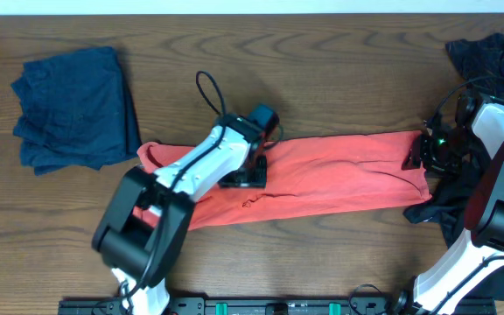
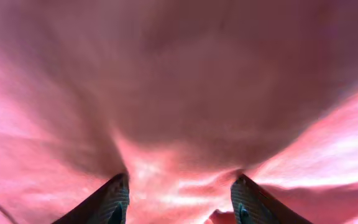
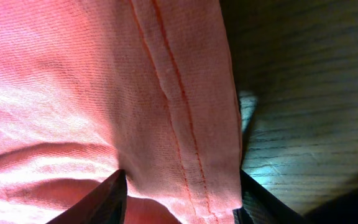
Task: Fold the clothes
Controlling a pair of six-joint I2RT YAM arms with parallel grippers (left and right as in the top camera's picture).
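Note:
The coral-red shirt [image 1: 339,171] lies as a long folded strip across the middle of the table. My left gripper [image 1: 248,171] is down on its middle. In the left wrist view the fingers [image 2: 179,205] stand wide apart and open, with red fabric [image 2: 179,93] filling the frame. My right gripper [image 1: 414,157] is at the strip's right end. In the right wrist view its open fingers [image 3: 179,199] straddle the stitched hem of the shirt [image 3: 73,81]. A navy-blue garment [image 1: 73,109] lies bunched at the far left. Black clothes [image 1: 488,52] lie at the right.
More black fabric [image 1: 449,210] lies under the right arm by the shirt's right end. The bare wooden table [image 1: 278,70] shows behind the shirt and, in the right wrist view, beside the hem [image 3: 303,93]. The arm bases stand at the front edge.

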